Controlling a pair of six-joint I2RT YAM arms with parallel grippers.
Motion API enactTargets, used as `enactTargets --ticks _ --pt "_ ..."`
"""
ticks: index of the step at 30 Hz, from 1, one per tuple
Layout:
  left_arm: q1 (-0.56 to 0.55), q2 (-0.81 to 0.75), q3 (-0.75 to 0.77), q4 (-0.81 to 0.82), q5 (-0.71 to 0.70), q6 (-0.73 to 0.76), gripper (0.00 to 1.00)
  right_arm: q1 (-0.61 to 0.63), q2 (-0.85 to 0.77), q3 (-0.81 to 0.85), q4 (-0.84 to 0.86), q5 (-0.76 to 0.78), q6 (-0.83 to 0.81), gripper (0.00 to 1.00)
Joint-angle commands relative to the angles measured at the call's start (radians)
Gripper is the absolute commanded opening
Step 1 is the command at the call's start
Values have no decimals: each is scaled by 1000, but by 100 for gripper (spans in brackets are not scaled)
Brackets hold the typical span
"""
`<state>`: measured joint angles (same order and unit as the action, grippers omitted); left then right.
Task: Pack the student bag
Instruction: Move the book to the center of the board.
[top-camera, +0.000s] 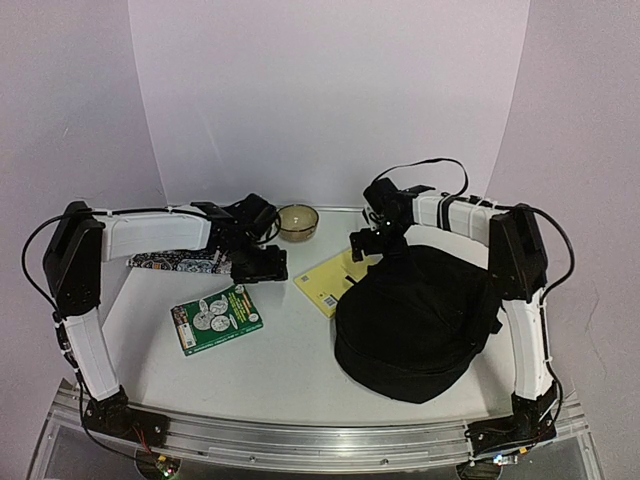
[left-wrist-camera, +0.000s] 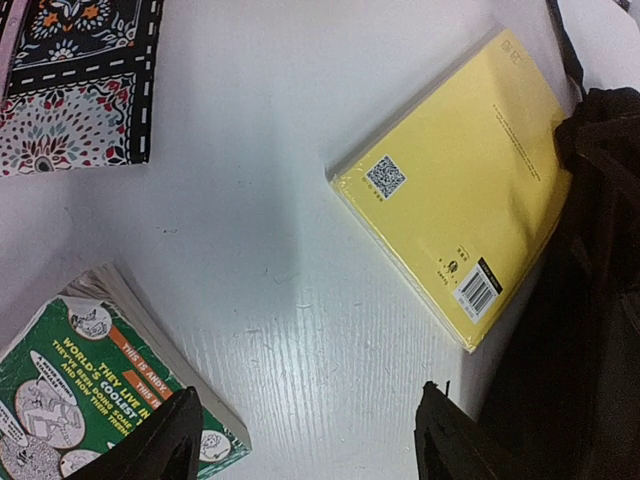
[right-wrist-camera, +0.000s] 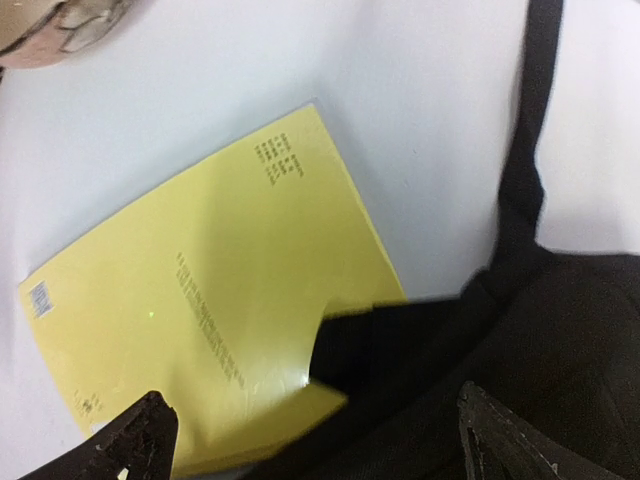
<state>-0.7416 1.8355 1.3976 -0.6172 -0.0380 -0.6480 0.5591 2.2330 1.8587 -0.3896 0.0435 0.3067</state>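
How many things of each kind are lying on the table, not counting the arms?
Books: 2, the yellow book and the green book
Bags: 1, the student bag
Bowls: 1, the bowl
Cases: 1, the patterned case
Total: 5

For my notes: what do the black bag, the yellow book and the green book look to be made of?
The student bag: soft black fabric, matte, slumping in folds. The yellow book: paper with a glossy, perhaps laminated cover that catches light. The green book: paperback with a printed card cover, its page edges fanned and worn.
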Motion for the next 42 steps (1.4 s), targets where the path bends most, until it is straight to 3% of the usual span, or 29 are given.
enactTargets --ticks 1,12,17,27,35,39,42 --pt "15 -85 -40 17 20 -48 74 -7 102 127 -31 -45 -42 98" --pt "24 -158 -141 17 9 -88 75 -20 307 248 -30 -111 -62 98" --pt "26 -191 -182 17 -1 -96 75 -18 323 214 -31 -246 -81 98" --pt "29 -223 -224 17 13 -25 74 97 222 42 -30 -456 -193 96" --pt "31 -224 -229 19 79 8 73 239 158 43 -40 -521 -215 94" --pt "32 -242 -252 20 94 14 72 281 103 51 -54 -474 -181 93" --pt "33 -254 -271 20 96 15 72 290 26 20 -54 -344 -98 93"
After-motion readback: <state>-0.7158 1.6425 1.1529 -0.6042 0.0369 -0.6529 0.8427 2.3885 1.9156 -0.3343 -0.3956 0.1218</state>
